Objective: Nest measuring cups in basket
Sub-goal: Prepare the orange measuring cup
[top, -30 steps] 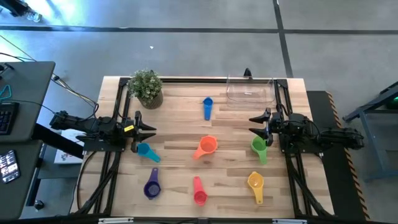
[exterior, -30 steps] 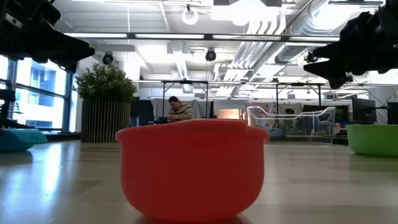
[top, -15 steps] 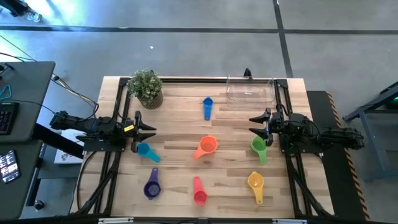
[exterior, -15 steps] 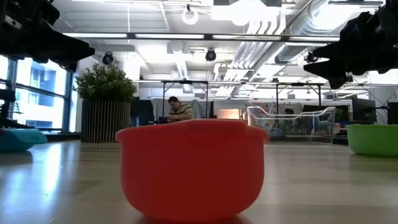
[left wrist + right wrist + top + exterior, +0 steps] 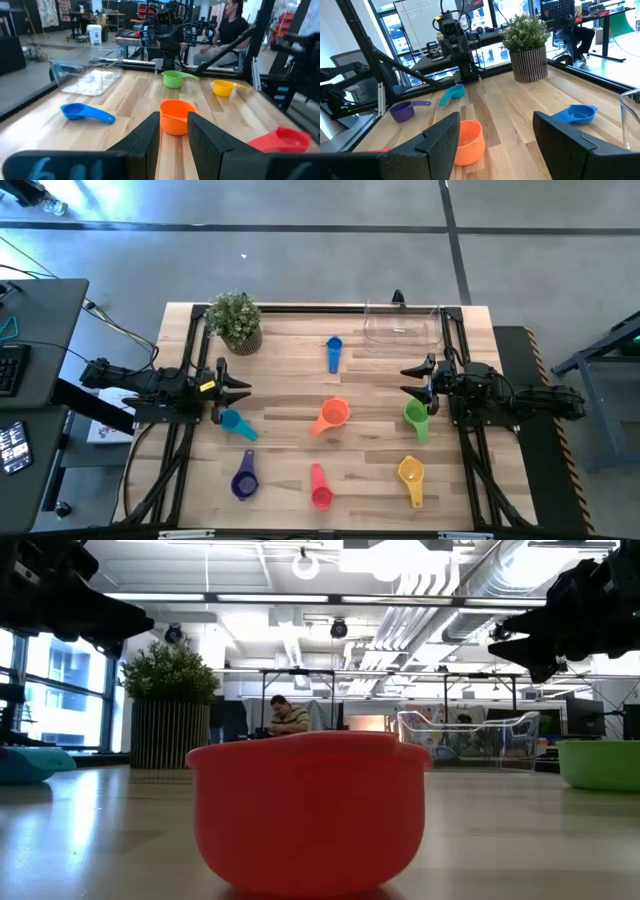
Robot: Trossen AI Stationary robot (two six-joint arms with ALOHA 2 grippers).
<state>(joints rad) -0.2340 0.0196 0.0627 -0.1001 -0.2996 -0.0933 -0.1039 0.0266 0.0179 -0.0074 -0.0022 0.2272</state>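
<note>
No cup has yet been moved; by the look of it the task stands at its very start. The basket [image 5: 402, 326] is seen empty at the far right of the table [image 5: 290, 395]. The cups are scattered apart: blue [image 5: 334, 352] near the basket, orange [image 5: 331, 416] in the middle, green [image 5: 416, 420], yellow [image 5: 411, 476], red [image 5: 320, 488], purple [image 5: 244, 478] and teal [image 5: 236, 423].

The left gripper [image 5: 238, 392] is held high over the table near the teal cup, its fingers parted a little, nothing held. The right gripper [image 5: 415, 380] is held beside the green cup, spread wide and empty.

A first cup has to be chosen, probably the largest, so that the smaller ones can be nested in it. The green cup, closest to the right gripper, could be gripped by its rim or handle and carried to the basket.
</note>
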